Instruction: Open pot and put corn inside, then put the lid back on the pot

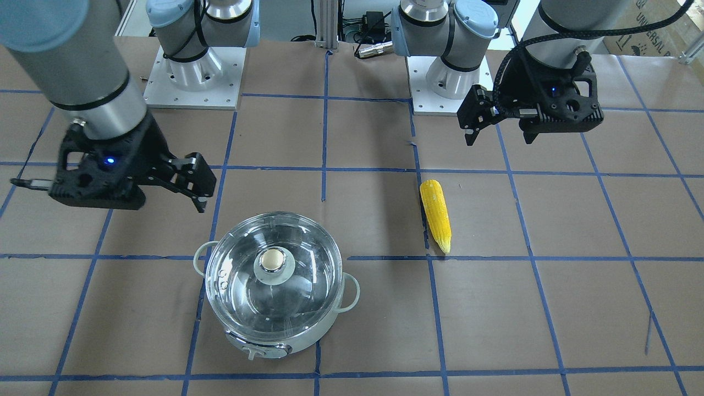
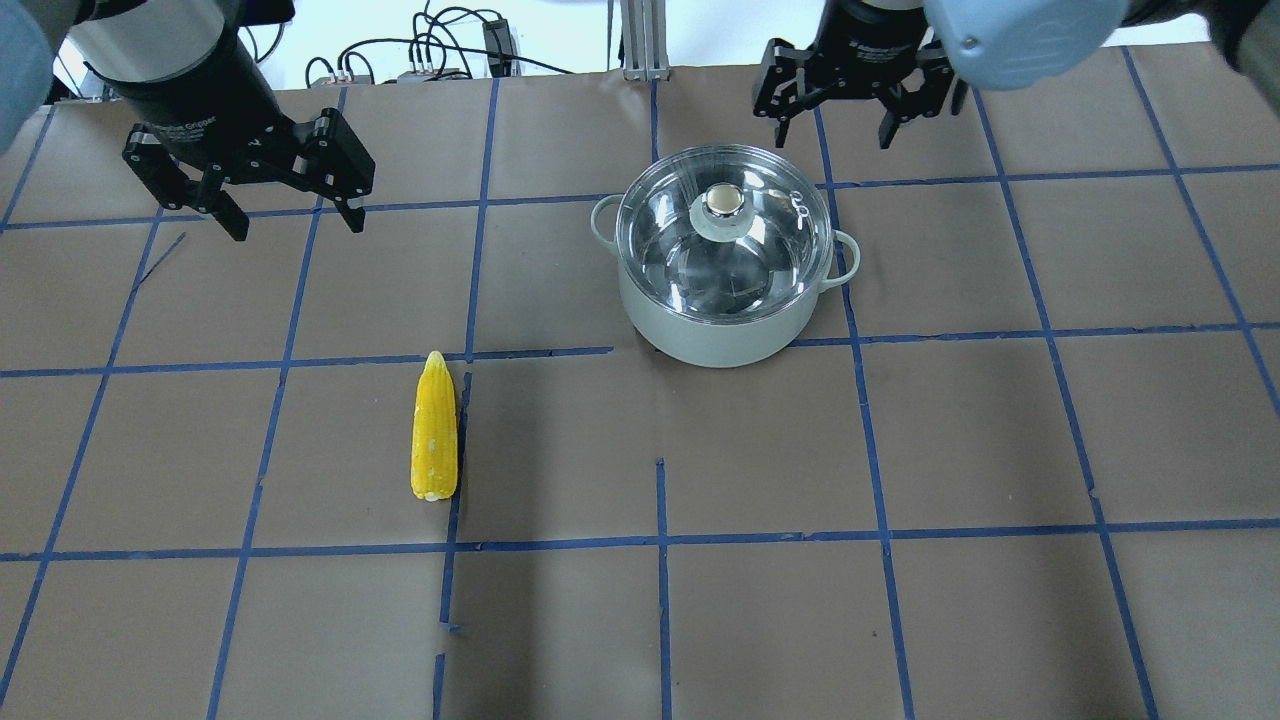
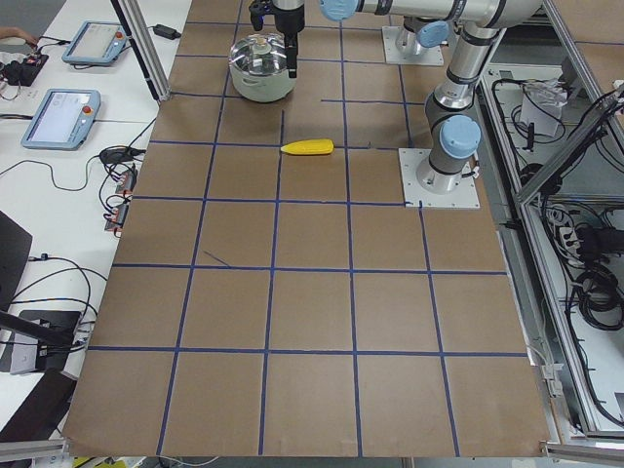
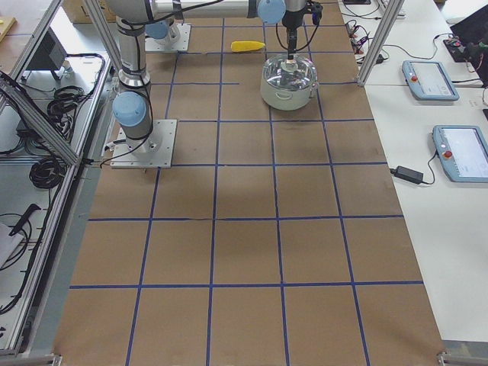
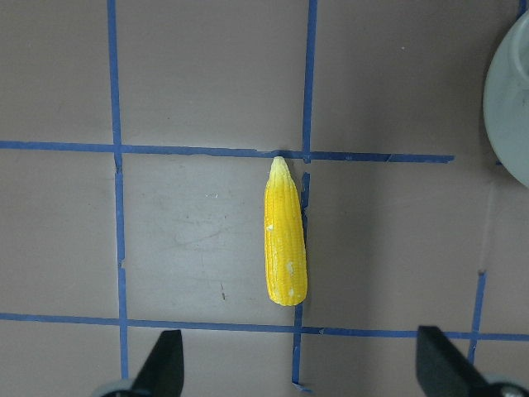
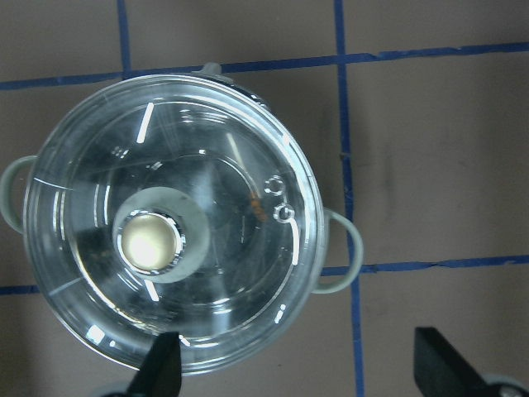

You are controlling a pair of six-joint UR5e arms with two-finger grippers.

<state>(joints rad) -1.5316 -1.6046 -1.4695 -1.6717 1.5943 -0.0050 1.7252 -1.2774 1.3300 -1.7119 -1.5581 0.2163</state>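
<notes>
Two pincers of mine hang above the surface (image 2: 900, 450), neither touching anything. My left pincer (image 2: 297, 225) has its fingers spread wide and holds nothing. The corn (image 2: 435, 430) lies flat well below it, a little toward the middle of the surface. It runs along a strip of blue tape (image 2: 462, 420), with its pointed tip at a crossing strip. My right pincer (image 2: 832, 140) is likewise spread and holds nothing. It hovers high above the pot (image 2: 715, 335). In its wrist view the lid (image 6: 215, 248) fills the space ahead of the fingers, seated on the pot, with its knob (image 6: 153, 241) off toward one finger. White lettering on both pincer bodies is too small to read. A cardboard box (image 1: 649, 27) behind my left arm reads "UNIVERSAL", the rest cut off
</notes>
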